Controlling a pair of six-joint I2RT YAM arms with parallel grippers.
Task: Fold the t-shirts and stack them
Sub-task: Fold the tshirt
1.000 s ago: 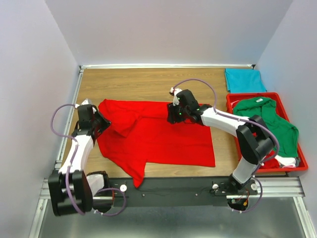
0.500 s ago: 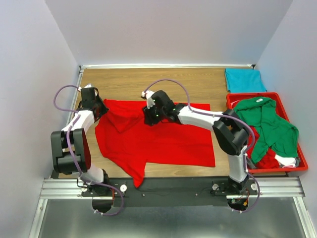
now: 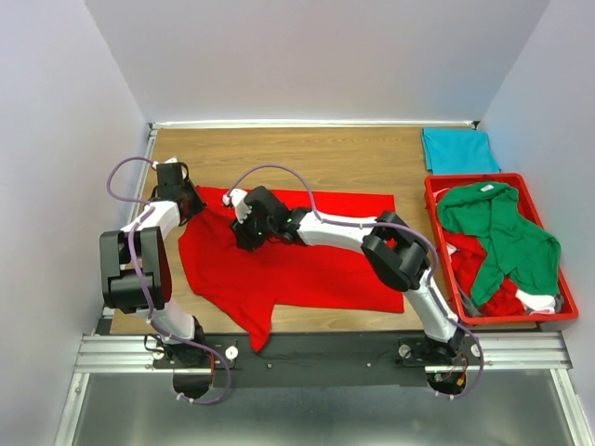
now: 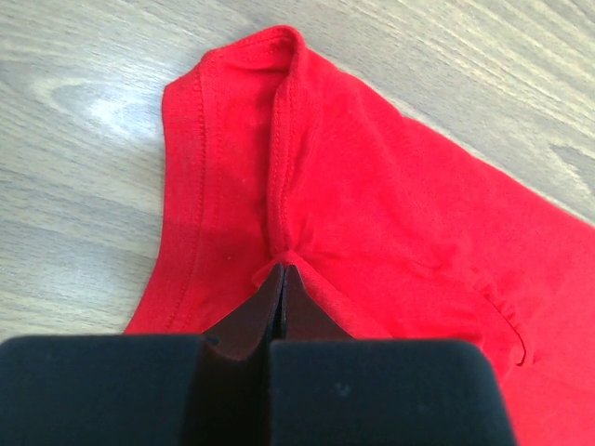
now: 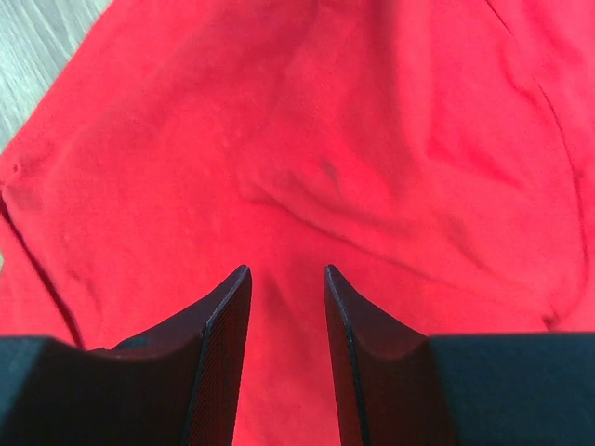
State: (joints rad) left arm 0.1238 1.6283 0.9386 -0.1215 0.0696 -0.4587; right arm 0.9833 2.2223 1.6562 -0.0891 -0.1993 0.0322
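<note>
A bright red t-shirt point(image 3: 307, 260) lies spread on the wooden table, its upper left part bunched. My left gripper point(image 3: 191, 200) is shut on the shirt's far left edge; the left wrist view shows the jaws point(image 4: 284, 271) pinching a fold of red cloth point(image 4: 372, 204) beside the hem. My right gripper point(image 3: 244, 232) is open over the shirt's upper left area, its fingers point(image 5: 228, 316) apart with red fabric point(image 5: 325, 139) beneath them. A folded teal t-shirt point(image 3: 457, 150) lies at the far right corner. A green t-shirt point(image 3: 502, 232) lies heaped in the tray.
A red plastic tray point(image 3: 562, 302) stands at the right edge, holding the green shirt and other red and white cloth. White walls enclose the table on three sides. A metal rail point(image 3: 325, 348) runs along the near edge.
My right gripper has swept left across the red shirt from its top middle to its upper left. My left gripper has moved toward the far left corner with the shirt's edge.
</note>
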